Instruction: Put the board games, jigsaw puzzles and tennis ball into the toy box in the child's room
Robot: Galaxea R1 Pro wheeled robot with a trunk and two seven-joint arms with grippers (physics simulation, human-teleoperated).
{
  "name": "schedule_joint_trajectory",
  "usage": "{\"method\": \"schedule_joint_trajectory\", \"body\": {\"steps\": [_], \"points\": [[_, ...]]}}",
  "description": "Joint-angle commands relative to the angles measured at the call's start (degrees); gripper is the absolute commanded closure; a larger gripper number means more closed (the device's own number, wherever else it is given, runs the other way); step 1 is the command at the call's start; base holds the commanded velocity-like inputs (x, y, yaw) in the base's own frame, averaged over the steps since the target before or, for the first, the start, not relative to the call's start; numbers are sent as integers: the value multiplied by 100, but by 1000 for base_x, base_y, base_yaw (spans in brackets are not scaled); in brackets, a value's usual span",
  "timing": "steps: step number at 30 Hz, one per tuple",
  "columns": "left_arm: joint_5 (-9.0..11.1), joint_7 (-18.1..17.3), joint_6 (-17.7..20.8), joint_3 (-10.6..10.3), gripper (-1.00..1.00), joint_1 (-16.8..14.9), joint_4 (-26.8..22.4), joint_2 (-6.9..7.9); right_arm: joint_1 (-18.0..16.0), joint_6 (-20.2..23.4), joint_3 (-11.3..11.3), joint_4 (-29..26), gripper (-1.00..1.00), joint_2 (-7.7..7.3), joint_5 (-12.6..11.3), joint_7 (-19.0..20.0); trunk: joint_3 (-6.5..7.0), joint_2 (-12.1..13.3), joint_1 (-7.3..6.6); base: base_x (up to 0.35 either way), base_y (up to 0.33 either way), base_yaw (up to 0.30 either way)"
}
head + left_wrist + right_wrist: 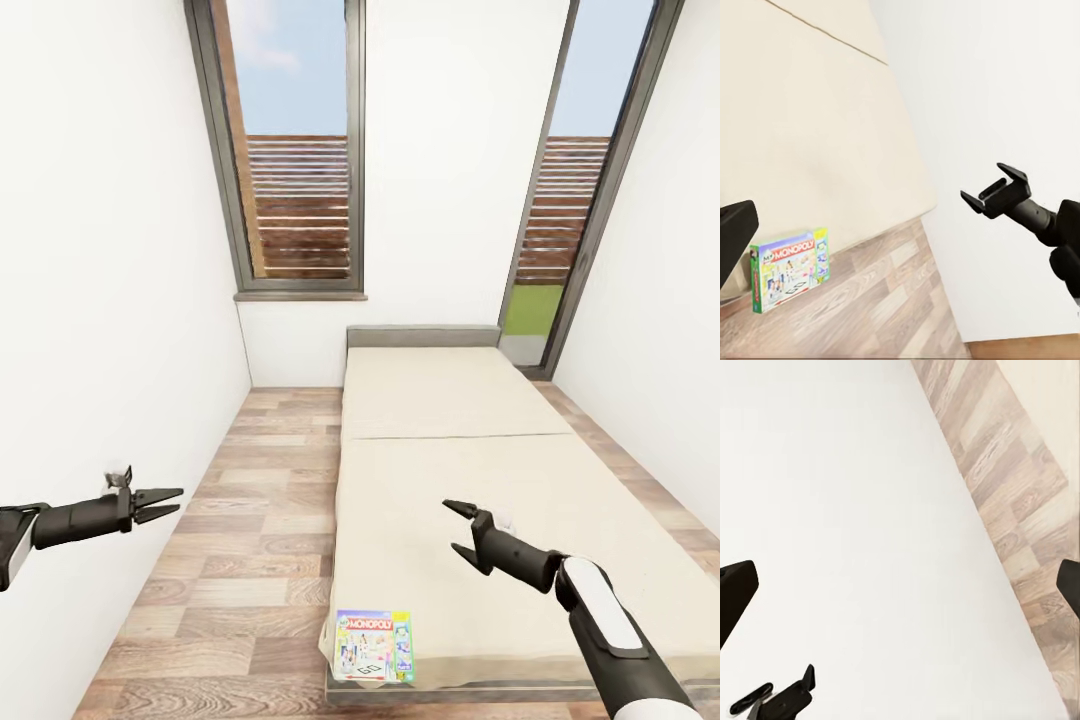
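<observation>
Just one board game [374, 646] on bed [520, 520].

Landmark: the bed [500, 480]. Its mattress top is bare and flat across nearly the whole surface; sole obstruction is a Monopoly box [373, 646] lying flat at the near left corner, touching the near edge. The right gripper [458, 528] hangs over the near half of the bed, jaws apart, well apart from the box. Left of the bed, a strip of wood floor [250, 520] runs unobstructed to the far wall, bounded by the white side wall [110, 330]. The left gripper [170, 503] occupies this strip, near that wall.
</observation>
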Motion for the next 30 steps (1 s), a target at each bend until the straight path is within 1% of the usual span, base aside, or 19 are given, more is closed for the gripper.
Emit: {"method": "schedule_joint_trajectory", "body": {"steps": [1,4,5,6,8,10,12,13,15,16,18,19,21,23,24,25,26,27,30], "points": [[-60,-43,65,18,-100,-6,-2,-4,-4,30,-15,220,-100,1,-33,-1,-26,-48,23,0,0,0],[-59,-43,70,3,-100,-6,-2,-4,0,33,-1,815,-100,-3,-5,118,-80,-169,89,0,0,0],[-59,-43,71,2,-100,-6,-2,-4,5,37,3,920,-100,-9,2,158,-98,-209,111,0,0,0],[-59,-43,72,3,-100,-6,-2,-4,28,52,11,1101,-100,-22,12,266,-116,-249,133,0,0,0],[-59,-43,72,4,-100,-6,-2,-4,118,105,38,1270,-100,-36,40,502,-152,-329,177,0,0,0],[-59,-43,73,4,-100,-6,-2,-4,330,155,107,1390,-100,-50,119,896,-188,-409,221,0,0,0],[-59,-43,69,4,-100,-6,-2,-5,490,166,154,1446,-100,-69,311,1268,-224,-490,265,0,0,0],[-59,-43,68,4,-100,-6,-2,-5,518,163,161,1453,-100,-77,384,1352,-241,-530,287,0,0,0],[-57,-43,68,5,-100,-6,-2,-4,634,112,176,1485,-100,-100,781,1659,-277,-610,331,0,0,0],[-54,-43,67,5,-100,-6,-2,-7,685,35,180,1517,-100,-103,1037,1787,-295,-650,353,0,0,0],[-52,-43,66,5,-100,-6,-2,-11,746,-266,184,1663,-100,-106,1579,2058,-331,-730,397,0,0,0],[-51,-43,66,5,-100,-6,-2,-11,755,-355,185,1713,-100,-105,1702,2158,-349,-770,419,0,0,0],[-51,-43,65,5,-100,-6,-2,-12,774,-661,186,1943,-100,-92,2133,2728,-385,-850,463,0,0,0],[-50,-43,65,5,-100,-6,-2,-12,783,-859,186,2176,-100,-82,2468,3389,-421,-931,507,0,0,0],[-50,-43,65,6,-100,-6,-2,-13,785,-903,186,2227,-100,-77,2544,3531,-439,-971,529,0,0,0],[-50,-43,64,9,-100,-6,-2,-13,786,-1003,185,2316,-100,-67,2673,3764,-457,-1011,550,0,0,0],[-50,-43,64,10,-100,-6,-2,-16,788,-1136,182,2400,-100,-55,2774,3919,-475,-1051,572,0,0,0],[-50,-43,64,12,-100,-6,-2,-18,788,-1306,181,2498,-100,-46,2845,4022,-493,-1091,594,0,0,0],[-50,-43,64,13,-100,-6,-2,-20,789,-1680,179,2748,-100,-37,2923,4166,-547,-1211,660,0,0,0]]}}
